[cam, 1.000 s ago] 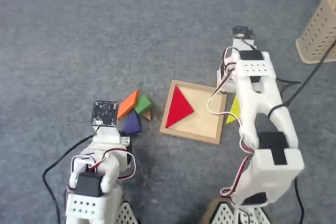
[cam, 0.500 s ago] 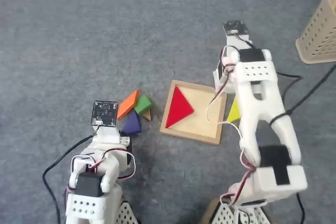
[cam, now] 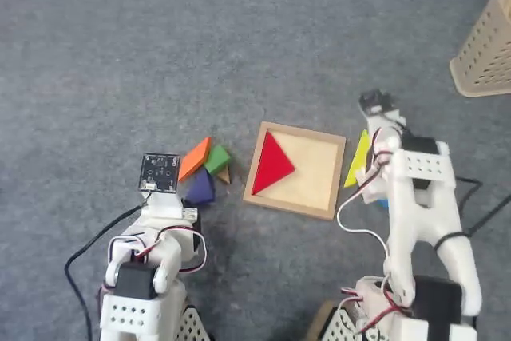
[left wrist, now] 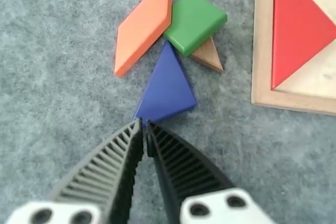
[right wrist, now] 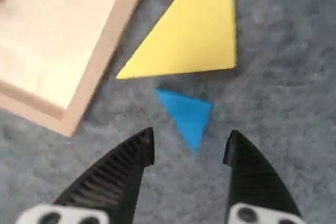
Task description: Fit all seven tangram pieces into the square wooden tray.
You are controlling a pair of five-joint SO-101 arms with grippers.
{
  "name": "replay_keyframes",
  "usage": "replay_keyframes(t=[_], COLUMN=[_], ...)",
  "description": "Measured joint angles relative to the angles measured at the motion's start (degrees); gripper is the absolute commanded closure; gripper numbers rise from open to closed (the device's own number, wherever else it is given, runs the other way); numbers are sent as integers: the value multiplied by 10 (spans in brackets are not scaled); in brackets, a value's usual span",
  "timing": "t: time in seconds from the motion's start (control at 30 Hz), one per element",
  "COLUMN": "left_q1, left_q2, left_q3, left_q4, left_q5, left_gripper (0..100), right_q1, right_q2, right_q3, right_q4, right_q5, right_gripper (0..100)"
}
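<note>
The square wooden tray (cam: 318, 172) lies mid-bench on the grey felt-covered bench (cam: 120, 61), with bare felt open on its far and near sides. Its left edge faces a cluster of loose pieces, near it but apart: an orange parallelogram (cam: 194, 158), a green square block (cam: 217, 157), a small brown triangle (cam: 225, 174) and a dark blue triangle (cam: 200, 188). A perforated beige rack (cam: 483, 45) stands well apart at the far right corner.

The left gripper (left wrist: 143, 124) has its fingers pressed together, tips at the near corner of the dark blue triangle; whether they touch it I cannot tell. The right gripper (right wrist: 190, 134) has its fingers spread wide over a small light blue triangle (right wrist: 188, 113), which lies just ahead of the tips and apart from both.

Since a second ago the right arm has drawn back from beyond the tray's far right corner to the tray's right side – uncovering more of the large yellow triangle (cam: 358, 157). The left arm and the pieces have not shifted.

The large red triangle (cam: 271, 162) lies flat inside the tray, long edge against the left wall, right-angle corner pointing to the middle. The yellow triangle lies just outside the right wall – one edge running alongside it.
</note>
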Motion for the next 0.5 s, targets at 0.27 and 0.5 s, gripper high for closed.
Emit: replay_keyframes(t=[0.27,0.5], left_q1=[-1,0], left_q2=[0,0], left_q3=[0,0], left_q4=[0,0], left_q5=[0,0], left_gripper=[987,987], right_q1=[10,57], right_q2=[-25,-155], right_q3=[44,164], right_q4=[-11,-51], right_q5=[3,-1], right_gripper=[871,953])
